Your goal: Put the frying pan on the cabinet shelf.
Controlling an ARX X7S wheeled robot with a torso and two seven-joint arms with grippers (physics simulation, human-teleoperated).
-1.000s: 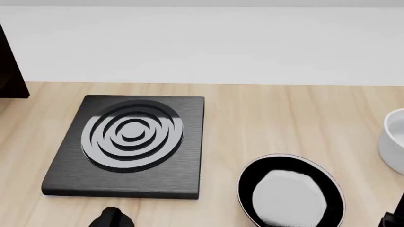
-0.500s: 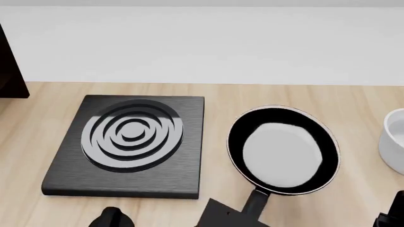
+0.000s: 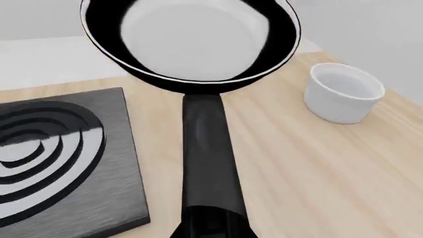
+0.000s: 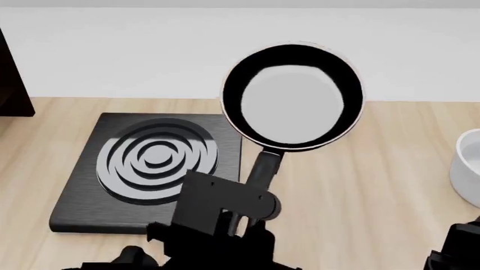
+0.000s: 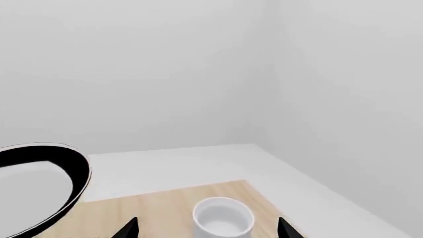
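Left pincer (image 4: 251, 211) pinches the short black handle of the small round glossy black frying pan (image 4: 293, 104), which juts forward from it, raised over the pale wooden counter (image 4: 352, 185).

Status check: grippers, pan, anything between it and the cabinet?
Left gripper shut on frying pan handle, pan airborne. Right gripper open, empty, by white bowl. Cabinet shelf far left; burner plate below the path.

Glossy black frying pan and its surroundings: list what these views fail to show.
- Left gripper jaws on the glossy black frying pan handle: hidden behind the arm in the head view, cut off in the left wrist view.
- Dark wooden cabinet shelf: only a sliver at the head view's edge.
- White round bowl: cropped in the head view.
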